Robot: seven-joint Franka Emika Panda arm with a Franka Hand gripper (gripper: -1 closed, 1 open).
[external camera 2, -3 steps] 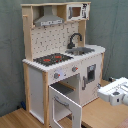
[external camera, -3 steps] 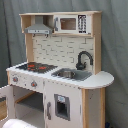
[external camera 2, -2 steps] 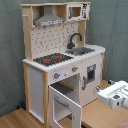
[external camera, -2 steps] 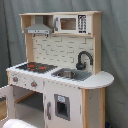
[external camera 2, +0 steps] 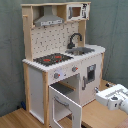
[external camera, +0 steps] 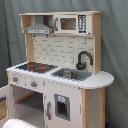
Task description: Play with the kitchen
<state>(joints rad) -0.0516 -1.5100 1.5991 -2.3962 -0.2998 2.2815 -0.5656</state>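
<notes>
The kitchen (external camera: pixel 65 55) of pale wood and white panels fills both exterior views (external camera 2: pixel 55 40). Its black-red stovetop (external camera: pixel 36 66) lies beside the grey sink (external camera: pixel 67 74) with the black faucet (external camera: pixel 82 59). A grey hood (external camera 2: pixel 48 20) hangs over the stove. The oven door (external camera 2: pixel 65 102) stands swung open towards the front. My gripper (external camera 2: pixel 112 98) hovers low at the second exterior view's right, apart from the kitchen and level with the oven door. A white part of my arm (external camera: pixel 17 123) shows at the first exterior view's bottom left.
A toy microwave (external camera: pixel 70 23) sits in the top shelf. A white door with a dark dispenser panel (external camera: pixel 61 106) is closed under the sink. Grey curtain (external camera 2: pixel 112 25) hangs behind. The kitchen stands on a wooden floor (external camera 2: pixel 95 115).
</notes>
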